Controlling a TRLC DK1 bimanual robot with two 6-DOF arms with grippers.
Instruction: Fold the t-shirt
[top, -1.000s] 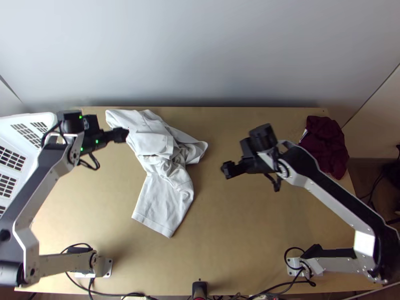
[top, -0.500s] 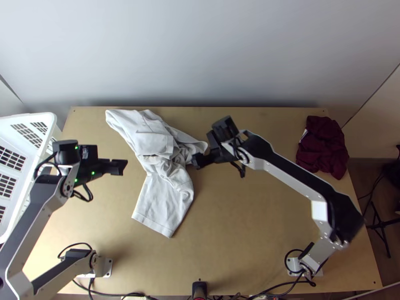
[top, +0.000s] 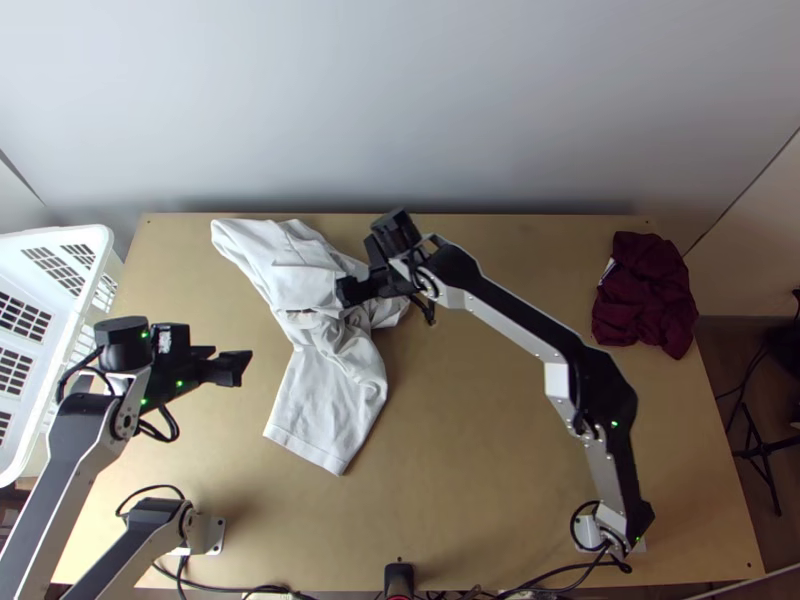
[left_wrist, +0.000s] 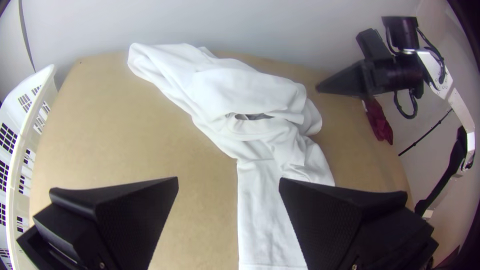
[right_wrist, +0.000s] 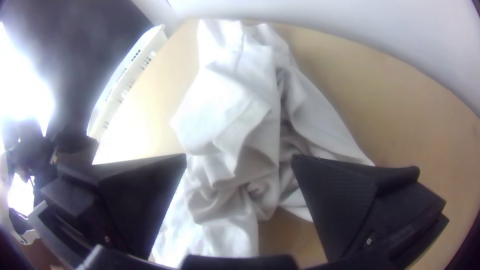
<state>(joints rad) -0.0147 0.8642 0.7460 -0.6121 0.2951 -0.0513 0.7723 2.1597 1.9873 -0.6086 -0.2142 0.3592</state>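
T-shirt (top: 325, 410) lies bunched on your table (top: 500, 450), left of its middle, a flatter part running toward the near edge. Your right gripper (top: 345, 292) is over the bunched cloth, fingers spread apart. Your left gripper (top: 226, 362), fingers also parted, hangs between the shirt and the white basket (top: 60, 232).

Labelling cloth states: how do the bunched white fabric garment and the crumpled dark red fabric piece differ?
The white garment is larger, with a flat panel trailing from its bunched part; the dark red piece is a compact heap. The white garment lies left of centre, the right tool at its bunched part; the dark red piece lies far right, away from that tool. Both are rumpled, neither neatly folded.
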